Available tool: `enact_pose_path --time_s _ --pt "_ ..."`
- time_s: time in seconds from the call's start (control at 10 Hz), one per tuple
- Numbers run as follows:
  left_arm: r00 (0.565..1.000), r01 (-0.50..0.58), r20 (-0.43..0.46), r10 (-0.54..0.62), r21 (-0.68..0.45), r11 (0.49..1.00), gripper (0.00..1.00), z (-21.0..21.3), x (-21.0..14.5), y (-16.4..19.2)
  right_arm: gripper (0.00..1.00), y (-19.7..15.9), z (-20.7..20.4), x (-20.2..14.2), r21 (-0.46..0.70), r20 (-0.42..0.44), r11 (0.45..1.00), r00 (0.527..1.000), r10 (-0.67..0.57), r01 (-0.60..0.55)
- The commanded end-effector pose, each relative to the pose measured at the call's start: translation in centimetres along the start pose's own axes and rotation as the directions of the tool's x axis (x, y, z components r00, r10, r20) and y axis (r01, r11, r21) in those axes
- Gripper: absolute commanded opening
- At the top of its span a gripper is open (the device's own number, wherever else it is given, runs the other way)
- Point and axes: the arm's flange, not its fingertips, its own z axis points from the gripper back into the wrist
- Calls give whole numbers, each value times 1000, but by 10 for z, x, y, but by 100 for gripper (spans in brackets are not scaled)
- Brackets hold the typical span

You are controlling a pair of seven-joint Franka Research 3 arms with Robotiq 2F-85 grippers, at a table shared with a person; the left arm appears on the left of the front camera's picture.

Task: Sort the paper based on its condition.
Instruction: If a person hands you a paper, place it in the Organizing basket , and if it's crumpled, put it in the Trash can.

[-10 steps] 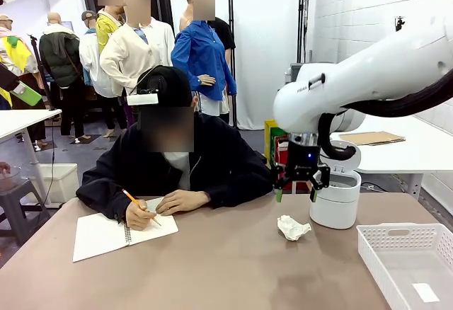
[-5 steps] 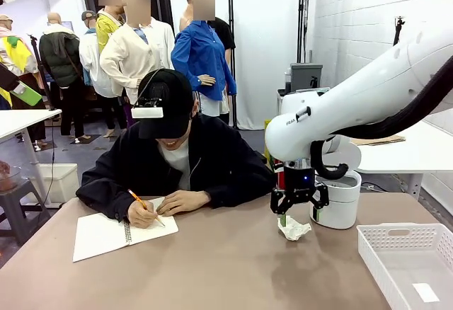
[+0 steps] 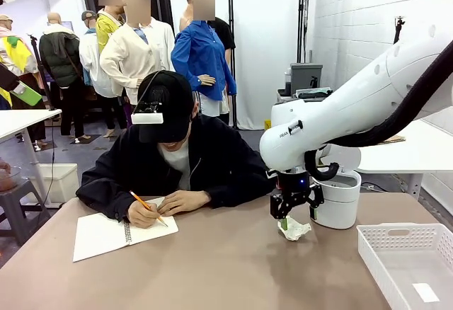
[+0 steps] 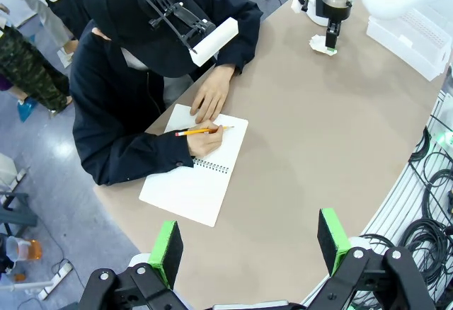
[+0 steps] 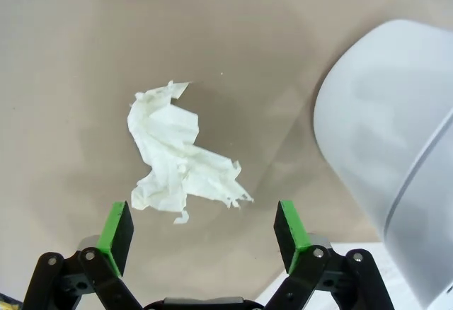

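Right gripper (image 3: 291, 218) sits right of centre in the front view, fingers pointing down at the table, jaws spread wide, nothing held. The wad (image 5: 180, 158) lies on the table in the middle of the right wrist view. Its lower edge falls between the two green pads (image 5: 117, 226), closer to the pad at lower left. Contact cannot be told.

In the front view the fingertips overlap the top of the wad, so the gap between them is hard to judge. The white bin (image 3: 338, 200) stands just right of the wad, partly hidden by the arm. In the wrist view the frame's right edge cuts it off. The basket (image 3: 396, 229) at lower right is cropped by the frame.

Left gripper (image 4: 250, 243), at the bottom of its wrist view, is released and empty, well apart from the wad at upper right.
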Motion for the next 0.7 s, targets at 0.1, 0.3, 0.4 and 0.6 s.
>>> enact_pose_path --time_s 0.1,0.3,0.4,0.6 --pt "1000 -3 -3 3 7 1000 100 1 0 1 100 -4 -7 19 43 51 995 995 85 -87" --pt "1000 -3 -3 3 7 1000 100 1 0 1 100 -5 -12 24 71 68 992 992 103 -107" --pt "1000 -3 -3 3 7 1000 100 1 0 1 100 -4 -19 25 64 57 991 992 111 -114" --pt "1000 -3 -3 3 7 1000 100 1 0 1 100 -1 -29 25 83 53 988 991 127 -131"
